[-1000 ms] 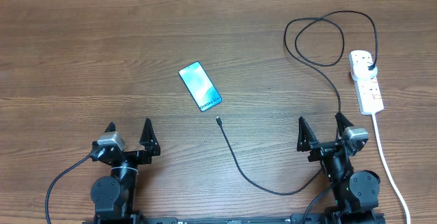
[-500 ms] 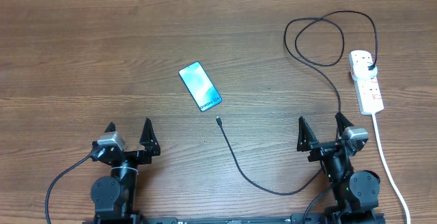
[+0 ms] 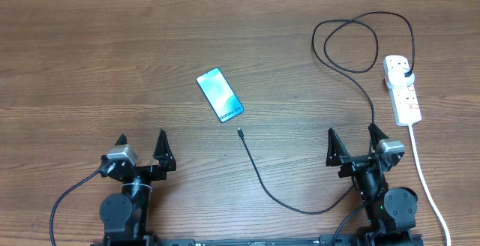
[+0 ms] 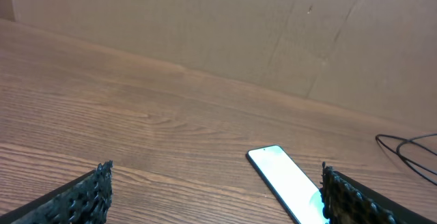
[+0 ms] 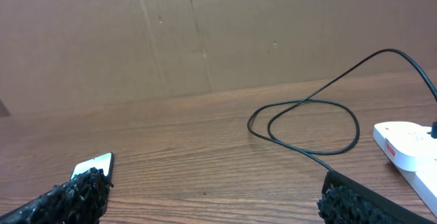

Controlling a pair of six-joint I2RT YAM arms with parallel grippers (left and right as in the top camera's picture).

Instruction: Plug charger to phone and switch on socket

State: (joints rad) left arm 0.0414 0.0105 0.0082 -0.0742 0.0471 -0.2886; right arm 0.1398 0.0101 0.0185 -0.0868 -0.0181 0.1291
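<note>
Overhead, phone (image 3: 220, 95) lies well apart from socket (image 3: 403, 88) at right.

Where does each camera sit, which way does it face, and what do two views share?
Overhead: fixed above the table, looking straight down on phone, charger and socket; left hand and right hand, both open, show at the bottom.
Left wrist: low behind the left hand, facing forward to a brown backdrop; its fingers frame the bottom corners.
Right wrist: low behind the right hand, facing the same way; its fingers frame the corners.
Shared: both wrist views catch the phone and part of the charger.
</note>
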